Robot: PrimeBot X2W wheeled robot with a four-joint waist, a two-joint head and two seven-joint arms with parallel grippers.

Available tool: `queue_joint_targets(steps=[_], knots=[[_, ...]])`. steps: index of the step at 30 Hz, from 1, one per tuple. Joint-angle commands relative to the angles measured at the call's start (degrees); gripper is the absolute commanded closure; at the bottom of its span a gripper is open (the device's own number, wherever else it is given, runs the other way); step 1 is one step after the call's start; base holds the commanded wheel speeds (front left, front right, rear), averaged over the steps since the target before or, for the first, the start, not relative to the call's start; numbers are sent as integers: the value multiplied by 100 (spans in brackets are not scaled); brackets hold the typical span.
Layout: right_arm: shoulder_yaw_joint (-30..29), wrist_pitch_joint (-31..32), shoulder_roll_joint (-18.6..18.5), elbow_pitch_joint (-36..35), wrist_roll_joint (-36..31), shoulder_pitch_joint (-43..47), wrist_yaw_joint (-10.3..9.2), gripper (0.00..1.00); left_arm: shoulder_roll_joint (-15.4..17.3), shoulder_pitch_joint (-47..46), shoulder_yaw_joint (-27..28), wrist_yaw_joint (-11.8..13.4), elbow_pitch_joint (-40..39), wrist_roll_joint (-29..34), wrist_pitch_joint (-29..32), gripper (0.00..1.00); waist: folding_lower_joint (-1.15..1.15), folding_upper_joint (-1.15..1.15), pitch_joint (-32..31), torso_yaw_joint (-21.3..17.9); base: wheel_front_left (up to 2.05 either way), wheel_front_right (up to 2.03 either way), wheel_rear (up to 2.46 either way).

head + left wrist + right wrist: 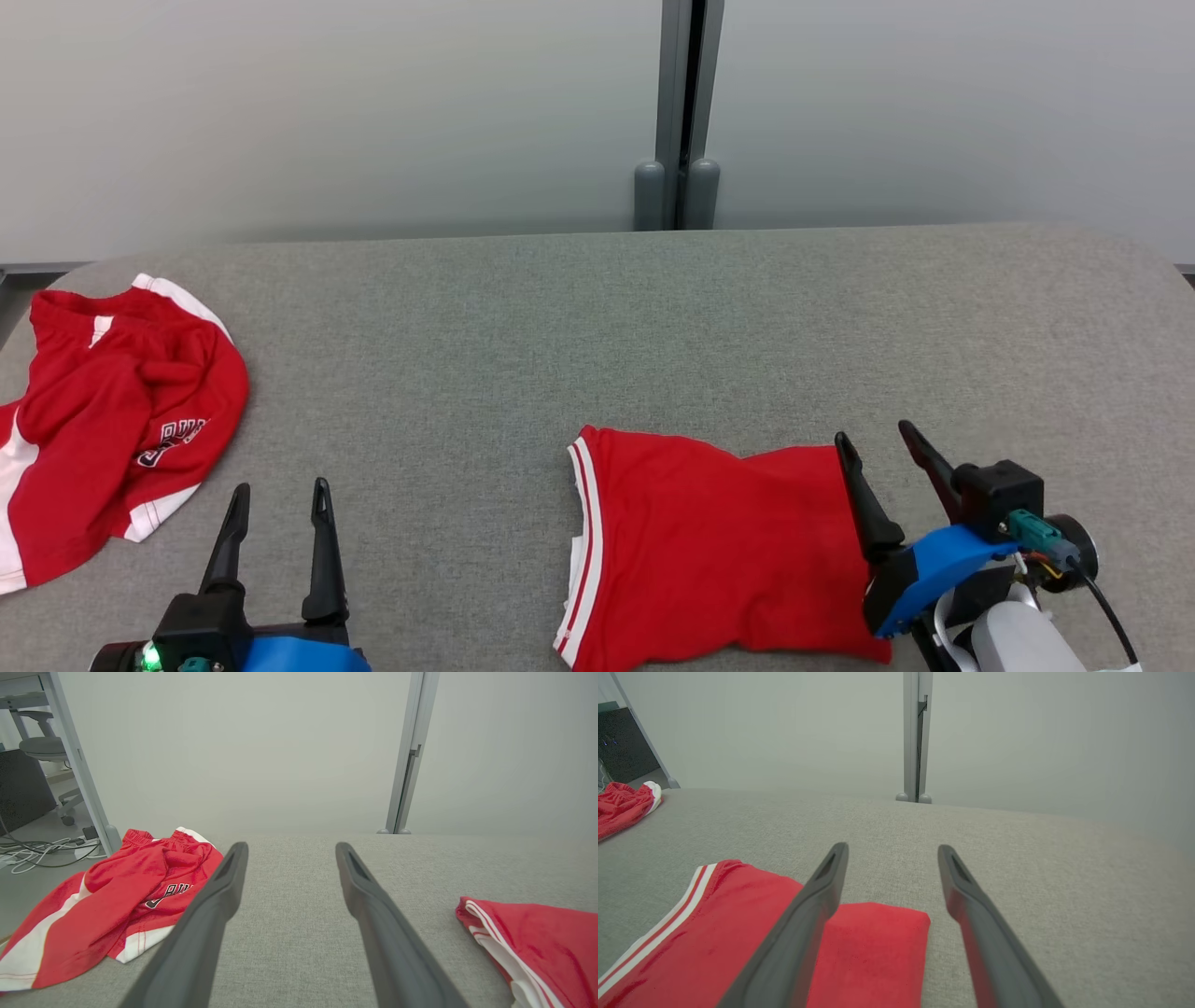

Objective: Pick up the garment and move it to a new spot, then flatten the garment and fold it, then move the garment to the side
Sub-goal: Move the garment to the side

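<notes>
A folded red garment (709, 551) with white stripes along its left hem lies on the grey table (597, 327), near the front right; it also shows as the folded garment (859, 952) and the garment edge (532, 942). My right gripper (876, 437) stands open at the garment's right edge, its left finger over the fabric, nothing held. My left gripper (280, 495) is open over bare table at the front left, between the two red pieces. In the wrist views the left gripper (289, 851) and right gripper (892, 851) show spread jaws.
A crumpled red and white garment with lettering (103, 420) lies at the table's left edge, also seen as the crumpled piece (121, 896). A grey partition post (680, 112) stands behind the table. An office chair and cables (42, 849) lie beyond the left edge.
</notes>
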Motion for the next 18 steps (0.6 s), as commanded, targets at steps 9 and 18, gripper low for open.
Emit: queue_joint_targets(steps=[9, 18], knots=[[-170, -154, 33, 1263, -47, -276, 1, 0, -1, -280, 32, -53, -42, 6, -14, 0, 0, 0, 319, 144, 0, 0, 0], [-90, -324, 128, 2270, 33, -449, 1, 0, -27, -387, -32, -49, -79, 11, -14, 0, 0, 0, 522, 219, 0, 0, 0]])
